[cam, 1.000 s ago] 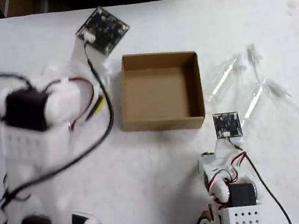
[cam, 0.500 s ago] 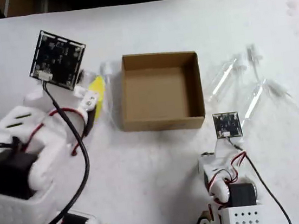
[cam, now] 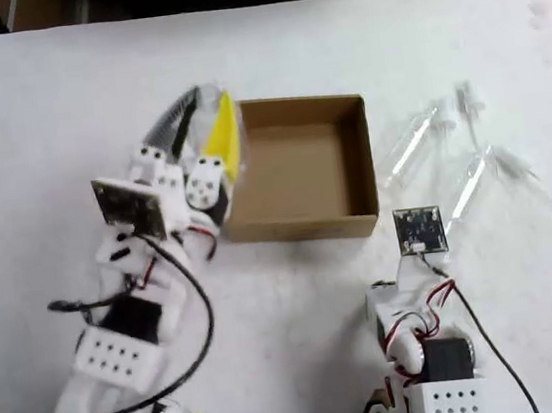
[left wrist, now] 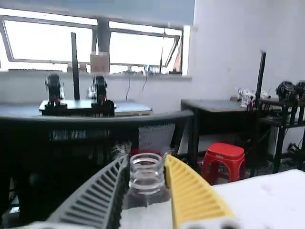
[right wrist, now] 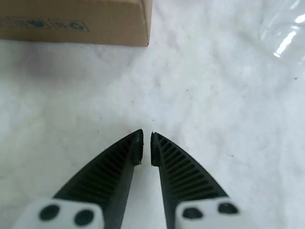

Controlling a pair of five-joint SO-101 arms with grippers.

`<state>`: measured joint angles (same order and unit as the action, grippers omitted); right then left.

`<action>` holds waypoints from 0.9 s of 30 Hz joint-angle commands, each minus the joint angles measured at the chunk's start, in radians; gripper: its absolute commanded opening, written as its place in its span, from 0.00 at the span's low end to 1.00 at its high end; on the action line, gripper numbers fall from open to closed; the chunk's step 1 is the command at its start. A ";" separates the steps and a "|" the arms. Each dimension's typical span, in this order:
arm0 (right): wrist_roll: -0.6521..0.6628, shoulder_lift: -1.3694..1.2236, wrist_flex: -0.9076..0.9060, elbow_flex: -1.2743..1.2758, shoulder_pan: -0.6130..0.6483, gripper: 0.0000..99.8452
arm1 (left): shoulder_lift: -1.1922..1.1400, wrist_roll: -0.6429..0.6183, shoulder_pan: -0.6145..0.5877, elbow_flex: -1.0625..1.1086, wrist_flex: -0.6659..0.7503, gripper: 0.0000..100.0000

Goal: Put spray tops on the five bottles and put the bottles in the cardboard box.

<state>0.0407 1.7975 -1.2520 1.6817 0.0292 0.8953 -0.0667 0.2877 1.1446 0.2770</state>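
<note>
Left gripper (left wrist: 146, 162): clenched on the held bottle (left wrist: 145, 179). The grey finger (left wrist: 95, 200) and the yellow finger (left wrist: 190, 195) press against opposite sides of the bottle just below its neck. The held bottle is clear plastic, and its threaded mouth is open. In the high view this gripper sits at the left wall of the cardboard box (cam: 299, 226), toward the box's far left corner. Whether the held bottle is over the wall or just outside it cannot be told.

Cardboard box: stands upright on the table (cam: 288, 306) with its top open. Its floor shows as bare brown cardboard.

Right gripper (right wrist: 146, 145): fingertips drawn together to a thin slit, grasping no object. It hangs over the table just in front of the box's near right corner, apart from the box.

First loose bottle (cam: 410, 147) and second loose bottle (cam: 468, 186): both clear, lying on their sides on the table to the right of the box, outside it. The first lies nearer the box's right wall and the second beyond it. Whether either carries a spray top cannot be told.
</note>
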 commanded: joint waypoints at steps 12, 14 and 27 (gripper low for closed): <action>-0.006 0.002 -0.008 0.009 -0.004 0.01 | -0.920 0.068 0.041 -0.400 0.580 0.02; -0.006 0.002 -0.008 0.009 -0.004 0.01 | -1.041 0.086 0.039 -0.446 0.663 0.02; -0.006 0.002 -0.004 0.009 -0.004 0.01 | -1.417 0.187 -0.001 -0.545 0.984 0.02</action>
<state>0.0407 1.7975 -1.2520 1.6817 0.0292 -0.5194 0.1036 0.3153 0.6490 1.2037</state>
